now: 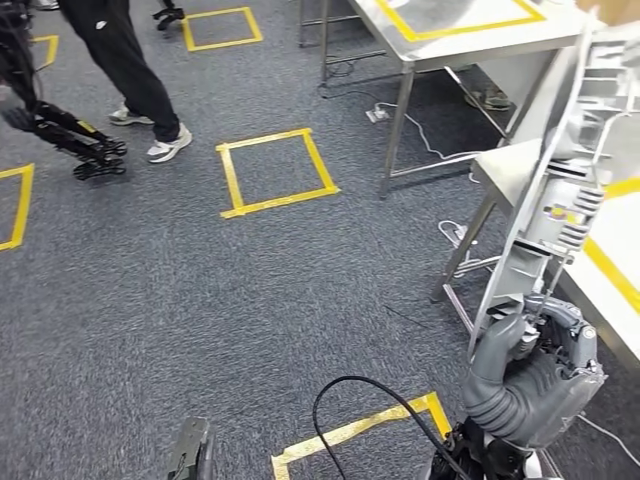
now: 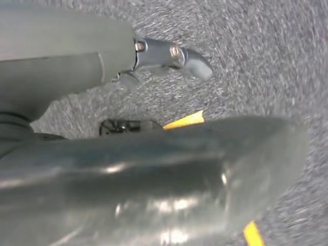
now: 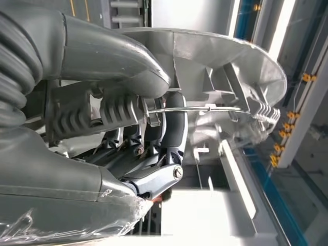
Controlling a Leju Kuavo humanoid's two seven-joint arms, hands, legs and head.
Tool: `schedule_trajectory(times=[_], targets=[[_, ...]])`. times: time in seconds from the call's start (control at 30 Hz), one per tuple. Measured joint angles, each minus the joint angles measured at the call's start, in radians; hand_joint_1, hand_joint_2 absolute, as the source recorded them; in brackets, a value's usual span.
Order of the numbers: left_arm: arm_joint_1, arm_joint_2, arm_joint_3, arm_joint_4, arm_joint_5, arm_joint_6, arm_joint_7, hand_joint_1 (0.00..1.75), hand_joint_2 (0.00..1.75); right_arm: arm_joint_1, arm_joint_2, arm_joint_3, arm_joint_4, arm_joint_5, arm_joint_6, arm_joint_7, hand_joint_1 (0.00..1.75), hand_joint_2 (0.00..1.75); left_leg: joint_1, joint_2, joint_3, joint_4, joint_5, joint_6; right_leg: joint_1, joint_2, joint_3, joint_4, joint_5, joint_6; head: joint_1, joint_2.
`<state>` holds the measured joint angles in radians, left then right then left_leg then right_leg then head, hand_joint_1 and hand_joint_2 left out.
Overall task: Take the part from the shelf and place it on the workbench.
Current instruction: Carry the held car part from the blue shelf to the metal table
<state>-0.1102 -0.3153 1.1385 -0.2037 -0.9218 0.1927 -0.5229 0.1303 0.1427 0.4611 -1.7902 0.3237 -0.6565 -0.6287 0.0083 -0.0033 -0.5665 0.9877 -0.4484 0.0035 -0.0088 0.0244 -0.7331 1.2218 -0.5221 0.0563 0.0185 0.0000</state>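
The part (image 1: pixel 562 190) is a long silver metal casting with ribs and fins. My right hand (image 1: pixel 532 375) grips its lower end at the right of the head view and holds it upright, so it rises past the workbench (image 1: pixel 620 245), a pale top with yellow tape lines at the far right. In the right wrist view the dark fingers (image 3: pixel 174 128) wrap a rib of the part (image 3: pixel 217 66) with the thumb over it. My left hand (image 1: pixel 192 450) hangs low at the bottom edge. Its wrist view has the left hand (image 2: pixel 116 169) above carpet, one finger (image 2: pixel 174 54) stretched out, nothing held.
A second steel table (image 1: pixel 468 35) stands at the top, with cables on the floor under it. A person (image 1: pixel 124 70) in dark trousers walks at top left, beside a dark robot limb (image 1: pixel 68 135). Yellow tape squares (image 1: pixel 275 170) mark the grey carpet. A black cable (image 1: pixel 362 395) loops near my body.
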Motion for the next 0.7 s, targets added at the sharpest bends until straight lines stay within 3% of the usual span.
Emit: schedule_trajectory(times=[0.03, 0.07, 0.1, 0.17, 0.23, 0.27, 0.37, 0.43, 0.5, 0.53, 0.57, 0.6, 0.63, 0.67, 0.7], targets=[[0.001, 0.001, 0.0, 0.0, -0.007, 0.002, 0.002, 0.0, 1.75, 0.0, 0.0, 0.0, 0.0, 0.0, -0.001, 0.0, 1.75, 1.75, -0.001, 0.015, 0.001, 0.0, -0.001, 0.001, -0.001, -0.01, -0.027, 0.06, -0.022, 0.002, 0.0, 0.0], [0.002, 0.001, 0.0, 0.0, -0.014, 0.003, 0.003, 0.0, 1.75, 0.0, 0.0, 0.0, 0.0, 0.0, -0.002, -0.001, 1.75, 1.75, -0.002, 0.029, 0.002, 0.0, -0.002, 0.002, -0.001, -0.015, -0.04, 0.09, -0.027, 0.003, 0.0, 0.0], [0.002, 0.001, 0.0, 0.0, -0.018, 0.003, 0.004, 0.0, 1.75, 0.0, 0.0, 0.0, 0.0, 0.0, -0.003, -0.001, 1.75, 1.75, -0.002, 0.042, 0.003, 0.001, -0.004, 0.001, -0.002, -0.019, -0.031, 0.078, -0.013, 0.004, 0.0, 0.0], [0.002, 0.001, 0.0, 0.0, -0.02, 0.004, 0.005, 0.0, 1.75, 0.0, 0.0, 0.0, 0.0, 0.0, -0.004, -0.002, 1.75, 1.75, -0.002, 0.064, 0.011, 0.001, -0.01, -0.004, -0.002, -0.047, 0.041, -0.048, 0.049, 0.004, 0.0, 0.0], [0.002, 0.002, 0.0, 0.0, -0.018, 0.006, 0.008, 0.0, 1.75, 0.0, 0.0, 0.0, 0.0, 0.0, -0.005, -0.003, 1.75, 1.75, -0.008, 0.08, 0.018, 0.003, -0.018, -0.015, 0.002, -0.082, 0.108, -0.164, 0.085, -0.002, 0.0, 0.0], [0.002, 0.003, 0.0, 0.0, -0.018, 0.008, 0.011, 0.0, 1.75, 0.0, 0.0, 0.001, 0.0, 0.0, -0.006, -0.003, 1.75, 1.75, -0.011, 0.088, 0.021, 0.004, -0.02, -0.019, 0.005, -0.089, 0.121, -0.187, 0.089, -0.007, -0.001, 0.0], [0.001, 0.003, 0.0, 0.0, -0.018, 0.009, 0.014, 0.0, 1.75, 0.001, 0.001, 0.001, -0.002, -0.001, -0.006, -0.005, 1.75, 1.75, -0.01, 0.105, 0.026, 0.004, -0.028, -0.034, 0.006, -0.056, 0.116, -0.192, 0.091, -0.026, -0.002, 0.0], [0.0, 0.003, 0.0, 0.0, -0.018, 0.009, 0.014, 0.0, 1.75, 0.002, 0.001, 0.001, -0.005, 0.0, -0.006, -0.006, 1.75, 1.75, -0.006, 0.072, 0.009, 0.049, -0.063, -0.044, 0.001, -0.033, 0.117, -0.195, 0.095, -0.037, -0.005, 0.0], [0.001, 0.004, 0.0, 0.0, -0.019, 0.009, 0.015, 0.0, 1.75, 0.002, 0.001, 0.002, -0.007, 0.0, -0.006, -0.007, 1.75, 1.75, -0.005, 0.025, -0.053, 0.181, -0.13, -0.048, -0.003, -0.01, 0.116, -0.195, 0.096, -0.043, -0.01, 0.0], [0.003, 0.005, 0.0, 0.0, -0.019, 0.009, 0.015, 0.0, 1.75, 0.002, 0.001, 0.002, -0.007, 0.0, -0.006, -0.008, 1.75, 1.75, -0.005, 0.013, -0.091, 0.253, -0.158, -0.048, -0.003, 0.004, 0.116, -0.195, 0.096, -0.044, -0.012, 0.0], [0.005, 0.005, 0.0, 0.0, -0.019, 0.009, 0.015, 0.0, 1.75, 0.002, 0.001, 0.002, -0.007, 0.0, -0.006, -0.008, 1.75, 1.75, -0.005, 0.009, -0.115, 0.295, -0.164, -0.048, -0.003, 0.018, 0.116, -0.195, 0.096, -0.044, -0.013, 0.0], [0.006, 0.005, 0.0, 0.0, -0.019, 0.009, 0.015, 0.0, 1.75, 0.002, 0.001, 0.002, -0.007, 0.0, -0.006, -0.008, 1.75, 1.75, -0.005, 0.006, -0.121, 0.297, -0.15, -0.047, -0.004, 0.033, 0.116, -0.195, 0.097, -0.044, -0.013, 0.0], [0.006, 0.006, 0.0, 0.0, -0.019, 0.009, 0.015, 0.0, 1.75, 0.002, 0.001, 0.002, -0.007, 0.0, -0.006, -0.008, 1.75, 1.75, -0.003, 0.003, -0.108, 0.261, -0.117, -0.046, -0.005, 0.048, 0.117, -0.195, 0.098, -0.042, -0.013, 0.0], [0.006, 0.006, 0.0, 0.0, -0.019, 0.009, 0.015, 0.0, 1.75, 0.002, 0.001, 0.002, -0.007, 0.0, -0.006, -0.008, 1.75, 1.75, 0.0, -0.011, -0.079, 0.197, -0.077, -0.046, -0.007, 0.063, 0.117, -0.195, 0.098, -0.039, -0.013, 0.0], [0.005, 0.005, 0.0, 0.0, -0.019, 0.009, 0.015, 0.0, 1.75, 0.002, 0.001, 0.002, -0.007, 0.0, -0.006, -0.008, 1.75, 1.75, 0.005, -0.041, -0.048, 0.127, -0.044, -0.047, -0.007, 0.078, 0.116, -0.193, 0.099, -0.033, -0.014, 0.0]])
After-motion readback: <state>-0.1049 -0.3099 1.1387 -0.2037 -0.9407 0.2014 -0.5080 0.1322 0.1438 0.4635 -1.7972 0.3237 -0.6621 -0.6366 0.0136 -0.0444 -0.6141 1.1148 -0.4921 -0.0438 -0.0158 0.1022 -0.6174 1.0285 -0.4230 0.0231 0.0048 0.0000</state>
